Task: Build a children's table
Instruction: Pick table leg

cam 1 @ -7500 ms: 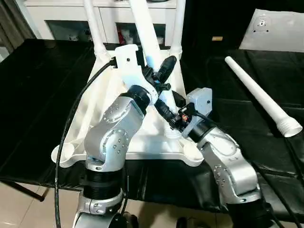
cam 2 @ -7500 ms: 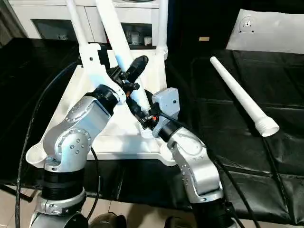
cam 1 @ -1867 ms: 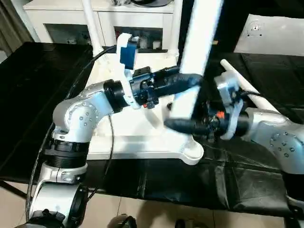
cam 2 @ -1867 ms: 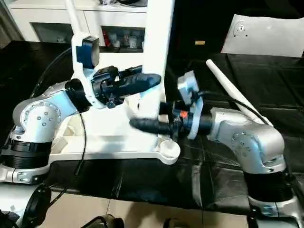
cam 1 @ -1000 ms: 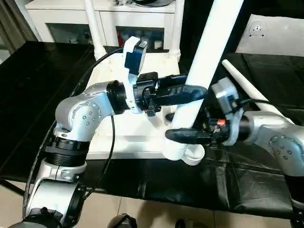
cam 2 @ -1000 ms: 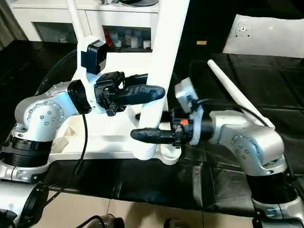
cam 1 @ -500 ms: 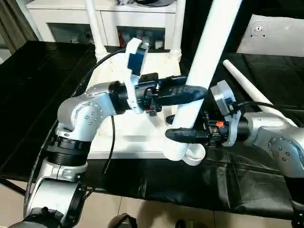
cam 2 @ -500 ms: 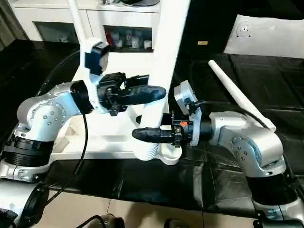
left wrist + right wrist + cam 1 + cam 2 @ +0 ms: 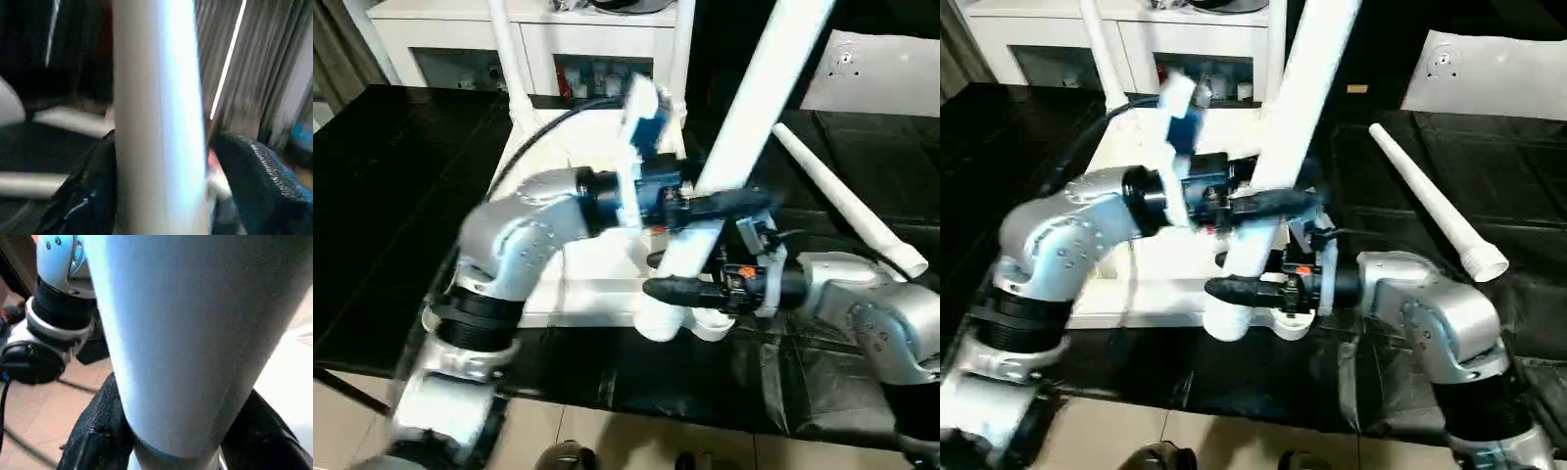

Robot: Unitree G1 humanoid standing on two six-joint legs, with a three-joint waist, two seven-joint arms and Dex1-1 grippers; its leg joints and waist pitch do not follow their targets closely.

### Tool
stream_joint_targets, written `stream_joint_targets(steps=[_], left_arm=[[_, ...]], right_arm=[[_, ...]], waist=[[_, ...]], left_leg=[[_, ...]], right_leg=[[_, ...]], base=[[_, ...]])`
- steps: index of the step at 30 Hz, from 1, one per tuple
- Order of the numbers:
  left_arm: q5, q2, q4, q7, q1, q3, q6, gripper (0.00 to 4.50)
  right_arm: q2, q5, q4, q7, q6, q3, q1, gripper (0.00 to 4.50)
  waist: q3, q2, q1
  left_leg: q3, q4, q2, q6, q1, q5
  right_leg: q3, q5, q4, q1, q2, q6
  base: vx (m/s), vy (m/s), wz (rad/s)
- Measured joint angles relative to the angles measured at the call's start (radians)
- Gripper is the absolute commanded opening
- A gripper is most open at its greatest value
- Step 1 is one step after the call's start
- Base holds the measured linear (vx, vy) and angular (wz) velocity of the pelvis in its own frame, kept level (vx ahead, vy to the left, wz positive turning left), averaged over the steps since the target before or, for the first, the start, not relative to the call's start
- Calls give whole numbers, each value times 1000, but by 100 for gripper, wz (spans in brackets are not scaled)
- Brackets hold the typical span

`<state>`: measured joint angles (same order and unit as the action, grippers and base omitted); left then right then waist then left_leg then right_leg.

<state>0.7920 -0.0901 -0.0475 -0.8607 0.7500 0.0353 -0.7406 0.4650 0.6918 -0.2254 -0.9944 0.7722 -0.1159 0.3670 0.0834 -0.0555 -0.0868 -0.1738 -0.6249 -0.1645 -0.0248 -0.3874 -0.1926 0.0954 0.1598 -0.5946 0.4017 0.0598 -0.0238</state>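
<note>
The children's table lies upside down: its white tabletop (image 9: 597,284) rests on the black surface, with two legs (image 9: 499,49) upright in the far corner sockets. A third white leg (image 9: 744,127) leans up and to the right, its ribbed lower end (image 9: 656,323) just left of the near right socket (image 9: 713,326). My right gripper (image 9: 680,290) is shut on this leg low down, with fingers (image 9: 98,440) pressed against both sides. Higher up, my left gripper (image 9: 729,203) straddles the leg (image 9: 156,117), and a small gap shows beside one finger (image 9: 254,181).
A fourth leg (image 9: 842,196) lies loose on the black table to the right. A flat white board (image 9: 881,59) rests at the back right. A white cabinet with glass doors (image 9: 558,39) stands behind the tabletop. Bare floor shows below the table's front edge.
My left arm has swung to the right and its fingers have loosened off the leg. The leg has swung from leaning left to leaning right, and its lower end has come nearer with my right gripper.
</note>
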Motion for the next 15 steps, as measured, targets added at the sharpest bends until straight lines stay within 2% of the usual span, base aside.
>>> stream_joint_targets(steps=[3,6,10,11,13,15], left_arm=[[108,63,5,67,0,-91,-2,366],[214,128,12,130,0,-178,20,382],[255,179,56,248,5,-267,84,385],[239,173,68,266,5,-275,97,385],[111,90,90,275,-1,-239,125,385],[-61,-38,84,222,-42,-130,176,385]], right_arm=[[-32,37,-12,27,0,31,-18,190],[-82,102,-23,74,4,92,-56,189],[-161,141,-57,168,-1,147,-85,189],[-164,121,-62,196,-17,147,-90,189],[-157,7,-76,282,-64,130,-101,189],[-137,-95,-78,357,-85,109,-116,189]], waist=[[0,0,0],[0,0,-1],[-1,-1,0],[-1,-1,0],[-1,-1,5],[-2,-4,15]], left_leg=[[0,0,0,0,0,0],[0,0,0,0,0,0],[0,0,0,0,0,0],[0,0,0,0,0,0],[0,0,0,0,1,0],[0,4,0,-1,2,1]], right_leg=[[0,0,0,0,0,0],[0,0,1,0,0,0],[1,0,1,0,0,0],[1,0,2,-1,0,0],[1,1,2,-1,0,1],[1,1,6,-1,0,2]], base=[[0,0,0],[0,0,0],[0,0,0],[0,0,0],[0,0,0],[0,0,0]])
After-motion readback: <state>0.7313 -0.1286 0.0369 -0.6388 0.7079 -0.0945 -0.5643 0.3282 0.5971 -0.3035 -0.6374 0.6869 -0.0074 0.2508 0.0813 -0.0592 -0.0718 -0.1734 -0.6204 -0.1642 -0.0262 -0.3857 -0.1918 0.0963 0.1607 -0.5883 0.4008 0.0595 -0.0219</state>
